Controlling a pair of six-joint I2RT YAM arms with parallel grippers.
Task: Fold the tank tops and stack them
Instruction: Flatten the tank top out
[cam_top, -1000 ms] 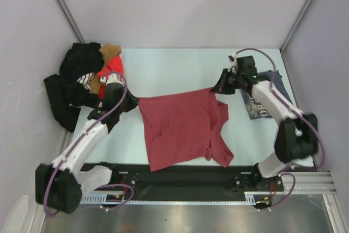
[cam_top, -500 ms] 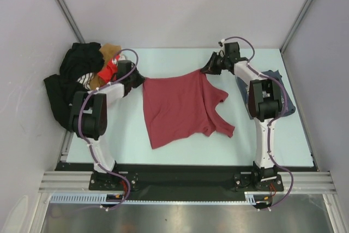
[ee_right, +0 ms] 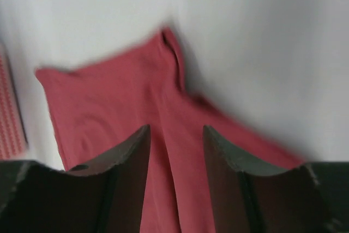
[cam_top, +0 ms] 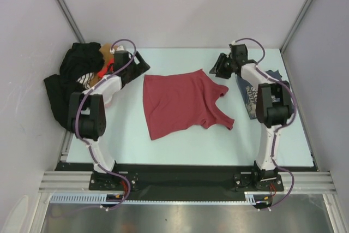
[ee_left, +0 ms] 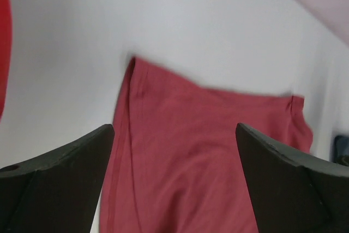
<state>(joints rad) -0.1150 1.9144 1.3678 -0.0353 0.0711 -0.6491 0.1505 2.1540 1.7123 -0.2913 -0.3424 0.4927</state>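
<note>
Now, I think the step in hand is folding the maroon tank top, so I look at how it lies first. The table [cam_top: 163, 148] is pale. The maroon tank top [cam_top: 180, 105] lies spread out in the middle of it, turned sideways, with its straps pointing to 3 o'clock and its hem at 9 o'clock. It looks mostly smooth, with a small bump of cloth near the straps. The blue-grey tank top [cam_top: 250, 98] lies at 3 o'clock from it, partly under my right arm.

The left gripper [ee_left: 174, 129] hangs near the top's far corner at 11 o'clock. Its fingers stand wide apart and hold nothing. The right gripper [ee_right: 177, 132] hangs at 1 o'clock. Its fingers are parted less wide, with only flat cloth below them, so it holds nothing too.

To fold well, I think I should pinch both far corners together, lift only a little, and bring them over evenly so the edges meet. If one side goes faster, the cloth may bunch up.

I see a white basket. The pile of black clothes [cam_top: 73, 75] lies heaped in it at 9 o'clock, at the table's edge.
</note>
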